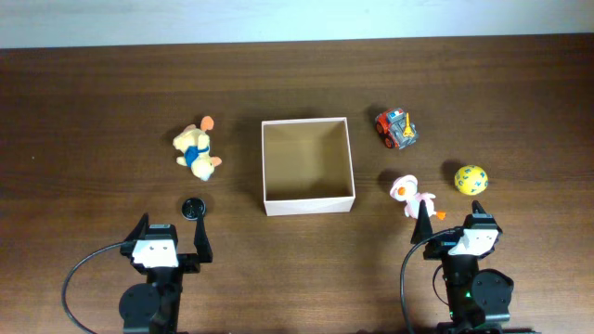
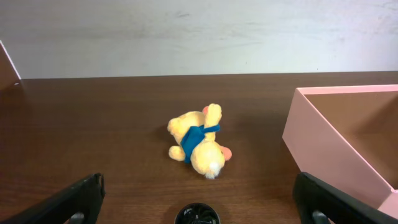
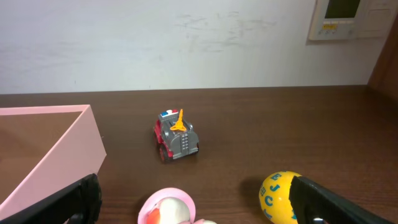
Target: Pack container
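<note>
The container (image 1: 309,203) sits open and empty in the middle of the desk (image 1: 93,102), between the two arms and ahead of both. It is up and to the right of the left jaws, and up and to the left of the right jaws. Both pairs of jaws hang wide and hold nothing, raised near the front edge.

We judge that nothing is packed yet, so the first pick matters. The pink duck (image 1: 411,197) lies just ahead of the right jaws, near their inner finger. Its long axis slants from the head, toward the container, to the tail, toward the arm, and the right arm is plainly nearer. The yellow ball (image 1: 471,179) and toy truck (image 1: 396,129) are on that side too. The plush dog (image 1: 196,148) lies ahead of the left jaws, lengthwise roughly away from the arm, with a black cap (image 1: 193,208) between.
</note>
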Robot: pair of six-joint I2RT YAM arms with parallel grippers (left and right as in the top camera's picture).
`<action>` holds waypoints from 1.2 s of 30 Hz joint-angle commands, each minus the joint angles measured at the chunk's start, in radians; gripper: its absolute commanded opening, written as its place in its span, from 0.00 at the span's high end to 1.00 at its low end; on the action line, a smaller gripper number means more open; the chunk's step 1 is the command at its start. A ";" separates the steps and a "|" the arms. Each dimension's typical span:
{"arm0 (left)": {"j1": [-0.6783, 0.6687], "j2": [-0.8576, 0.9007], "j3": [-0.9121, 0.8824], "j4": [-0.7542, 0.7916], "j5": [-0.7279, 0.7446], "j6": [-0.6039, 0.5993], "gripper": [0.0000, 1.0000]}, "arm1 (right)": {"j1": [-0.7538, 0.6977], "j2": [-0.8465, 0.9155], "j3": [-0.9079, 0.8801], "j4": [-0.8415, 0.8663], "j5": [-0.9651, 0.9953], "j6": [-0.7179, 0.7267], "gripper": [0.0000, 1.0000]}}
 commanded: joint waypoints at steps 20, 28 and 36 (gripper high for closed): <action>0.005 -0.009 -0.017 0.006 0.014 0.023 0.01 | -0.008 0.012 0.084 0.193 0.120 0.006 0.01; 0.005 -0.009 -0.017 0.005 0.014 0.023 0.01 | -0.007 0.236 0.323 0.192 0.119 0.006 0.01; 0.005 -0.009 -0.017 0.005 0.014 0.023 0.01 | -0.007 0.771 0.886 -0.101 0.071 0.006 0.01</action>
